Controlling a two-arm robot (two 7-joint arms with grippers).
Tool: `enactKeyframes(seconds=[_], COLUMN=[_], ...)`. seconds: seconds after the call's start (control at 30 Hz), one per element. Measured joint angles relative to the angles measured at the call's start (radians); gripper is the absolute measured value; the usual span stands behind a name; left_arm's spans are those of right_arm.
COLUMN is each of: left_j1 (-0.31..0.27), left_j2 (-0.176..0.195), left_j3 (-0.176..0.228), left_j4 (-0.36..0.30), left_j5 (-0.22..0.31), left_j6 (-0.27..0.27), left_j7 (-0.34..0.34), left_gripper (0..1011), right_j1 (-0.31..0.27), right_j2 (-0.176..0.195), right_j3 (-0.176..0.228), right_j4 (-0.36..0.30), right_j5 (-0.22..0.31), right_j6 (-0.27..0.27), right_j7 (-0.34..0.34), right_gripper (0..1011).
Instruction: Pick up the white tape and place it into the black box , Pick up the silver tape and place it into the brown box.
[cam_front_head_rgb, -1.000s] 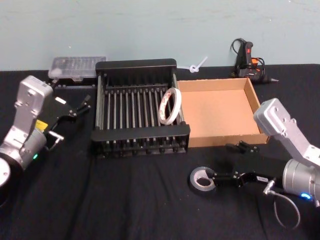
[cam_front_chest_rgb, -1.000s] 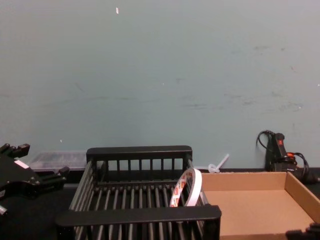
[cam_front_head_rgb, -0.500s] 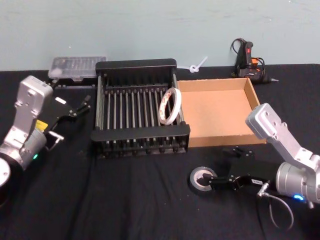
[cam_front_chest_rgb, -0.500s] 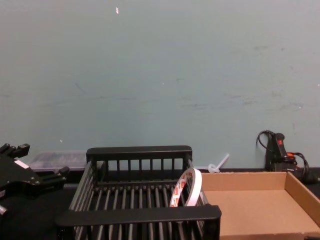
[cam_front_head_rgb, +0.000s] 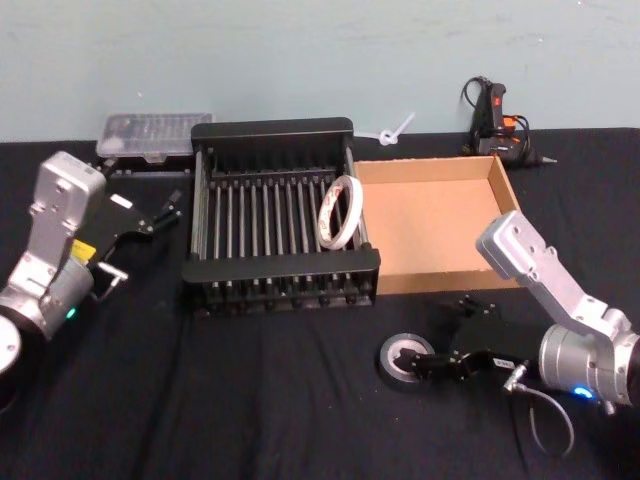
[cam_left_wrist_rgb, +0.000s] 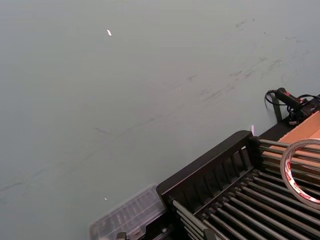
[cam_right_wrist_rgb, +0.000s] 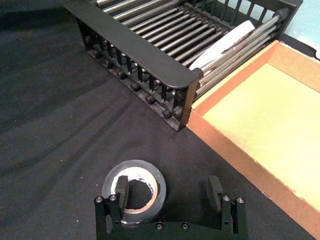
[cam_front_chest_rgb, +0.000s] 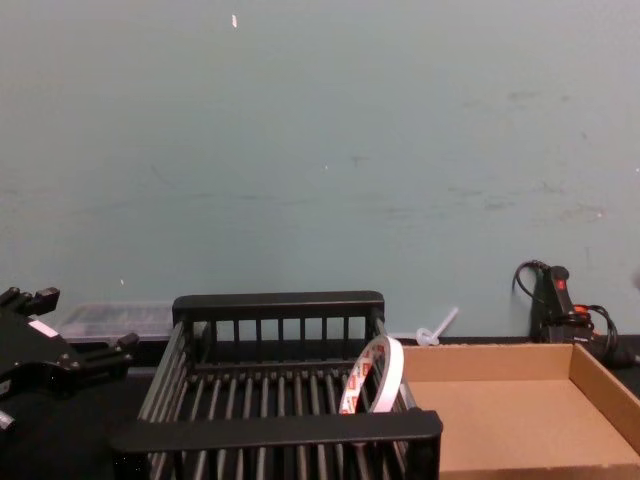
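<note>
Silver tape (cam_right_wrist_rgb: 133, 192): flat, lower-centre of head view; right gripper (cam_right_wrist_rgb: 167, 191) spread, one finger in core, other outside.

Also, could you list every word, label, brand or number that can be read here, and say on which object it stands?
None can be read.
Red print inside the white tape: too blurred to read.
Yellow sticker on the left arm: too small to read.
Pale label near the right gripper: too small to read.

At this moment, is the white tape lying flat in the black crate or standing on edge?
On edge: the white tape stands tilted inside the black box, leaning toward its right-hand side bars.
</note>
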Motion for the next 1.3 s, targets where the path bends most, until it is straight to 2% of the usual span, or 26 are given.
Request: enactKeyframes(seconds=[0.4,1.3], left_j1=[0.0,0.0], left_j2=[0.0,0.0], left_j3=[0.0,0.0], left_j4=[0.0,0.0], left_j5=[0.0,0.0], left_j6=[0.0,0.0], left_j7=[0.0,0.0], left_gripper=[1002,1001], right_j1=[0.021,0.028], right_j2=[-0.024,-0.031], right_j3=[-0.012,-0.018], right_j4=[0.04,0.054], right_j5=[-0.006,-0.015], right_j6=[0.01,0.02], right_j7=[-0.006,-0.006], right_gripper=[1002,1002])
